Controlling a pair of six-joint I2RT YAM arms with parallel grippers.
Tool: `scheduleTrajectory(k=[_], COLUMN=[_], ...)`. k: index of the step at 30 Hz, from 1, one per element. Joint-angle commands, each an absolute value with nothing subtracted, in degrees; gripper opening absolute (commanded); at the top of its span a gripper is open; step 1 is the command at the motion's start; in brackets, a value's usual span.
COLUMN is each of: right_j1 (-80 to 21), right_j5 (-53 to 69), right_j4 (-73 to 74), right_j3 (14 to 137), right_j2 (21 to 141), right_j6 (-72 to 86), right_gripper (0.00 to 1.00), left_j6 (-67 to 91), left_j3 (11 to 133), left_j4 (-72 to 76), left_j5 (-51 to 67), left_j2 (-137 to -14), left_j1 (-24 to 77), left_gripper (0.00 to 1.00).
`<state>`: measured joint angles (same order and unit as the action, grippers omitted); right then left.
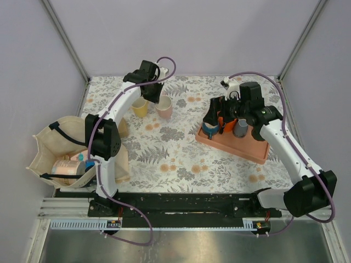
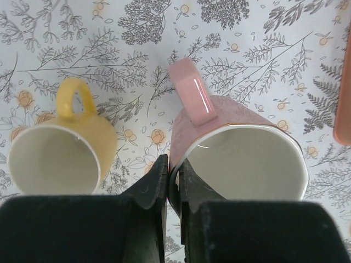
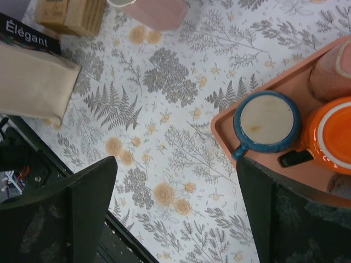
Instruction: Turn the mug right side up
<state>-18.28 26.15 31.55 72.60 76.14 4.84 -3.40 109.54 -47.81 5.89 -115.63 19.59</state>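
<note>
A pink mug (image 2: 241,148) stands upright on the floral tablecloth with its mouth facing up and its handle pointing away; it shows in the top view too (image 1: 163,107). My left gripper (image 2: 173,164) is shut on its near rim, one finger inside and one outside. In the top view the left gripper (image 1: 154,91) hangs over that mug. My right gripper (image 3: 175,213) is open, with only tablecloth between its fingers; it hovers by the tray's left end (image 1: 217,116). A blue mug (image 3: 267,121) sits there, a flat beige face up, apparently its base.
A yellow mug (image 2: 60,159) stands upright just left of the pink one. The orange tray (image 1: 248,149) also holds an orange mug (image 3: 332,137) and a grey mug (image 1: 240,127). A cloth bag (image 1: 55,148) lies at the left edge. A wooden block (image 3: 71,13) sits beyond it.
</note>
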Motion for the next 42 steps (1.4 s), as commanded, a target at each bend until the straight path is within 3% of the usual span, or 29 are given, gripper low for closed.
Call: scheduleTrajectory(k=[1, 10, 33, 38, 42], right_j1=[-18.6, -18.5, -18.5, -18.5, -18.5], right_j5=[25.8, 27.3, 26.5, 26.4, 26.3], right_j4=[32.7, 32.2, 33.0, 33.4, 34.0], right_j3=[70.0, 70.4, 70.8, 70.8, 71.3], right_j2=[73.2, 74.7, 75.3, 75.2, 75.8], right_j6=[0.3, -1.3, -1.5, -1.7, -2.0], right_gripper=[0.99, 1.0, 1.0, 1.0, 0.99], left_j6=[-10.2, -17.8, -16.6, -16.3, -16.0], left_j3=[115.6, 119.5, 120.4, 120.3, 120.7], left_j4=[-49.4, -53.0, -47.1, -47.2, -47.2], left_j5=[8.4, 8.1, 4.8, 5.5, 5.1], left_j2=[-118.2, -121.6, -126.7, -126.3, -126.1], left_j1=[19.9, 18.5, 14.8, 14.7, 14.7], left_gripper=[0.0, 0.0, 0.0, 0.15, 0.18])
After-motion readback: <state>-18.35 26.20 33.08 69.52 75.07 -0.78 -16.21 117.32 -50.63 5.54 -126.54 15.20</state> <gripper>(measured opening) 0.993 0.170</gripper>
